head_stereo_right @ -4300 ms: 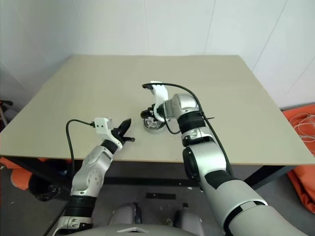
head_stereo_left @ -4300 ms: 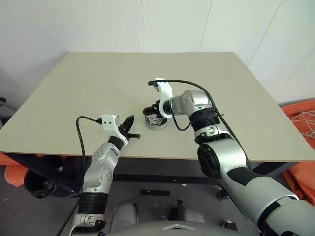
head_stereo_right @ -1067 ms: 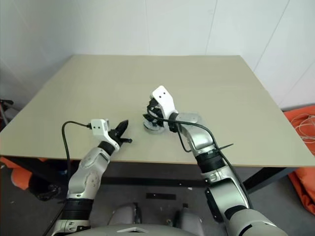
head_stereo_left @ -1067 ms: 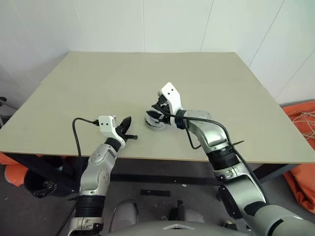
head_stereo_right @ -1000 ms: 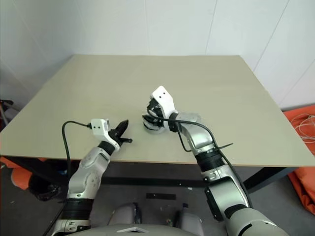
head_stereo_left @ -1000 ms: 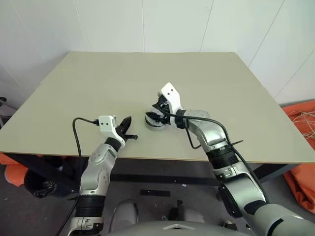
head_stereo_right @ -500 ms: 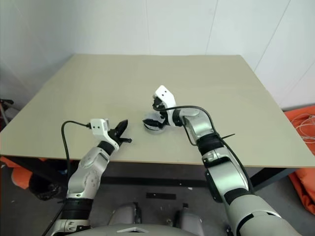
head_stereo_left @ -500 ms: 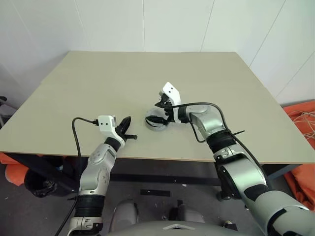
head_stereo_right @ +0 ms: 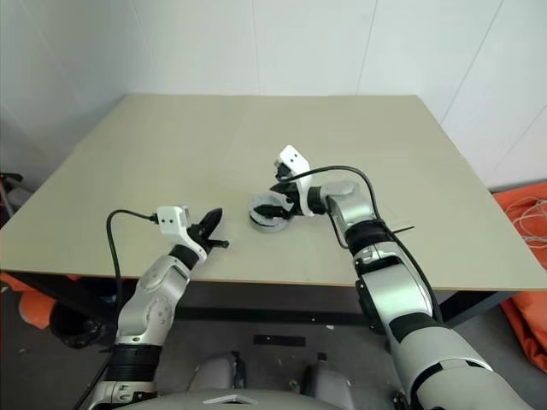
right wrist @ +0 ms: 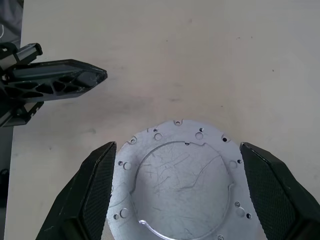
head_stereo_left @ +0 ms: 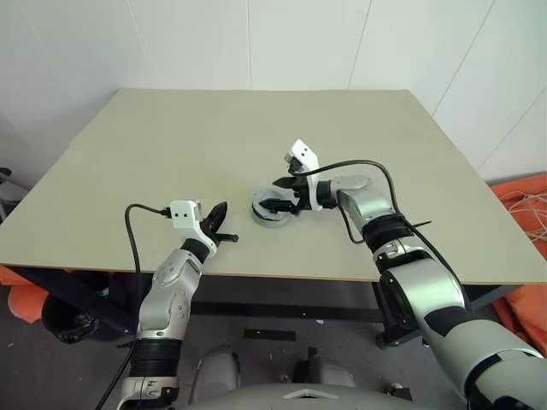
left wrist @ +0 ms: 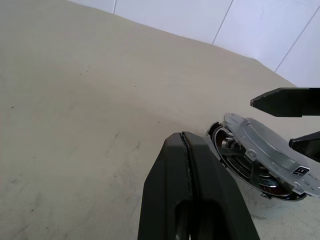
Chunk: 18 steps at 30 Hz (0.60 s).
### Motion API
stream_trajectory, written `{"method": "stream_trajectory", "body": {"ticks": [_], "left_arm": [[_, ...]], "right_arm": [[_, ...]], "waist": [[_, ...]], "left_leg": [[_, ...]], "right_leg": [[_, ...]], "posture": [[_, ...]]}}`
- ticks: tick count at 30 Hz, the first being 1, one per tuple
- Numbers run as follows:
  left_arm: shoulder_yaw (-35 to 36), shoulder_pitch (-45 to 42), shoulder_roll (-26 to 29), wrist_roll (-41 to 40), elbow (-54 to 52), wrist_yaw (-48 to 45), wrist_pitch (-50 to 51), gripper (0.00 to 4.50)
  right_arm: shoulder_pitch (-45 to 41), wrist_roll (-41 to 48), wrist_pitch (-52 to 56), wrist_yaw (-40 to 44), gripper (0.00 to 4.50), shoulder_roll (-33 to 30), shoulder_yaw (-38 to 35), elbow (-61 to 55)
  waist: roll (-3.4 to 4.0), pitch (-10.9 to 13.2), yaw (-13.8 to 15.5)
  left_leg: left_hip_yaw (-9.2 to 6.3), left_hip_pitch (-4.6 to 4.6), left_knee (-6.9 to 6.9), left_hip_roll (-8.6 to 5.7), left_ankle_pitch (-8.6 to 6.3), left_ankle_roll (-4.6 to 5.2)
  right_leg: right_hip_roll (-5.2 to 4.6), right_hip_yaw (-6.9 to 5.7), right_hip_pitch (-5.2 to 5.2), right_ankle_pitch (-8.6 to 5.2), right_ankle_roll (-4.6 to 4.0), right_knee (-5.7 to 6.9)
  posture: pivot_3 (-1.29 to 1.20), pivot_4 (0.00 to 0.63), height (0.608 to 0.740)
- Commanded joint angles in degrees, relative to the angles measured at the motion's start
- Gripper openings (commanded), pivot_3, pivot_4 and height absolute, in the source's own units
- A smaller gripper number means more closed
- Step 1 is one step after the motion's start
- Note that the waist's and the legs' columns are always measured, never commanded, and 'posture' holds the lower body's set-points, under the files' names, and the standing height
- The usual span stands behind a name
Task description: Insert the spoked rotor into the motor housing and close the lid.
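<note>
Two hands over the tabletop. Right hand, fingers spread wide and empty, straddles the lid, which rests tilted on the motor housing, probably just released. Left hand, shut and empty, waits nearby. Left wrist view reveals the spoked rotor beneath the unseated lid.

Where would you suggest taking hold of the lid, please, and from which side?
By its thin rim, at two opposite edges, coming from above. The lid is a flat disc lying tilted on the motor housing, and the open right claw already straddles it.
</note>
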Motion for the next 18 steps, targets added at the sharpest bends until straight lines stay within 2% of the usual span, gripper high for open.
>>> {"method": "stream_trajectory", "body": {"ticks": [1,18], "left_arm": [[0.3,-0.64,0.31,-0.32,-2.27,-0.16,-0.91,0.0],[0.38,-0.04,0.34,-0.44,-3.02,0.03,-0.64,0.0]], "right_arm": [[-1.97,0.25,-2.13,1.37,4.47,0.23,-1.04,0.13],[-1.45,-2.45,-7.28,1.4,4.47,1.32,-0.53,3.7]], "waist": [[0.0,0.0,0.01],[0.0,0.0,0.0]], "left_leg": [[0.0,0.0,0.0,0.0,0.0,0.0],[0.01,-0.03,0.0,0.01,-0.01,0.01]], "right_leg": [[0.0,0.0,0.0,0.0,0.0,0.0],[0.0,-0.01,-0.03,0.0,-0.01,0.0]], "posture": [[0.0,0.0,0.74],[0.0,0.0,0.74]]}}
